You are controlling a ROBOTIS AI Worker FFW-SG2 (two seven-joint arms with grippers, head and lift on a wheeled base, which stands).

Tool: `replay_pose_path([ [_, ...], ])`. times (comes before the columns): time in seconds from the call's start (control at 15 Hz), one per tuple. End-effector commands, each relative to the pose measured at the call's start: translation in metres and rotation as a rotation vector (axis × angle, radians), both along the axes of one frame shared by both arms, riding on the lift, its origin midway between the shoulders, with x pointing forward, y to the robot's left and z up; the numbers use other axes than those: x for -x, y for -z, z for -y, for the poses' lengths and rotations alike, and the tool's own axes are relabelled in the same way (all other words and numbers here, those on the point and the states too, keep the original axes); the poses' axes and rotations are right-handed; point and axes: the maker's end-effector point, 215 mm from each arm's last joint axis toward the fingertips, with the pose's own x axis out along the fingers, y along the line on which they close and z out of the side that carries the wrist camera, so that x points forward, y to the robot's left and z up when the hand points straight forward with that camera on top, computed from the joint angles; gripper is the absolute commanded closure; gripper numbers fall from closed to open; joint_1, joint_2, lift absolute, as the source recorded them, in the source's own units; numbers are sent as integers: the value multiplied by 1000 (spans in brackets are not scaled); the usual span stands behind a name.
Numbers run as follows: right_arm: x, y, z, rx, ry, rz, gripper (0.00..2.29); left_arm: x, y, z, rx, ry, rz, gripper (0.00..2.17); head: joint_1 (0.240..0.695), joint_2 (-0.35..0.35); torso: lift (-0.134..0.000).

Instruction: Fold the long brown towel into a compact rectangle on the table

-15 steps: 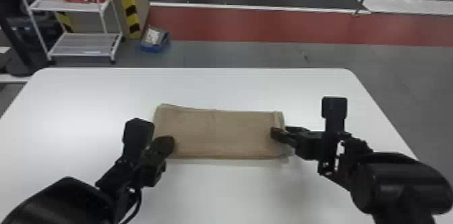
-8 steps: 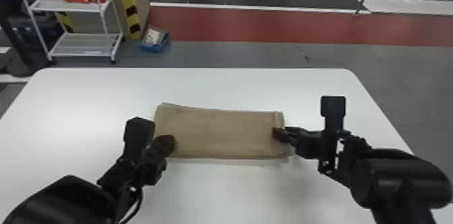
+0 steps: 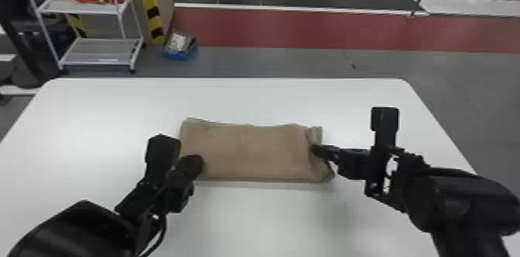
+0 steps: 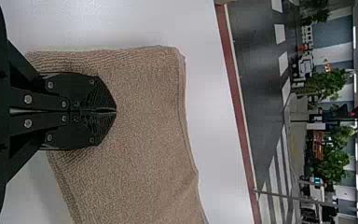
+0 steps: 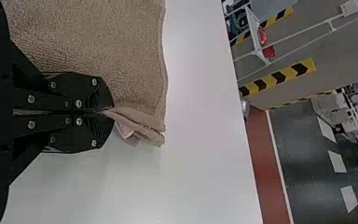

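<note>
The brown towel (image 3: 251, 153) lies on the table as a folded, wide rectangle. On its left end rests my left gripper (image 3: 197, 163); in the left wrist view the left gripper (image 4: 114, 111) has its fingers together over the towel (image 4: 140, 126). At the towel's right edge is my right gripper (image 3: 316, 150). In the right wrist view the right gripper (image 5: 111, 111) is shut on a pinch of the towel's edge, and the towel (image 5: 107, 42) shows layered, puckered fabric beyond the fingertips.
Bare white table (image 3: 271, 217) surrounds the towel, with its far edge behind. Past the table, on the floor, stand a white wire shelf (image 3: 102, 51) at the left and a blue box (image 3: 180, 49).
The towel's right end has puckered and its near right corner has shifted a little outward. My right gripper has closed on that edge. The left arm looks unmoved.
</note>
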Motion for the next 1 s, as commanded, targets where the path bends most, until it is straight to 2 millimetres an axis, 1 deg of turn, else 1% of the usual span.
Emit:
replay_pose_path([
  [0.0,4,-11,-14,-63,-15,7,1207,1,-1,-1,-1,-1,1,1848,695,-72,-123],
  [0.13,8,-35,-27,-103,-39,36,1214,2,-1,0,0,1,-1,1848,695,-63,-123],
  [0.33,15,-73,-42,-152,-73,81,1214,5,-1,4,9,7,-5,1848,695,-43,-123],
  [0.4,17,-76,-43,-148,-75,81,1214,5,-2,5,19,6,-4,1848,695,-39,-123],
  [0.53,16,-75,-37,-141,-63,82,1214,1,-19,6,53,0,26,1845,695,-34,-123],
  [0.6,17,-74,-38,-143,-63,79,1214,2,-25,6,52,-2,39,1838,695,-35,-123],
  [0.67,15,-73,-29,-137,-45,85,1214,0,-33,6,50,-2,59,1838,695,-36,-123],
  [0.73,15,-71,-27,-136,-41,83,1214,-2,-40,4,57,-4,71,1838,695,-38,-123],
  [0.93,17,-67,-21,-137,-30,74,1214,-11,-47,-13,67,-31,93,1838,695,-44,-123],
])
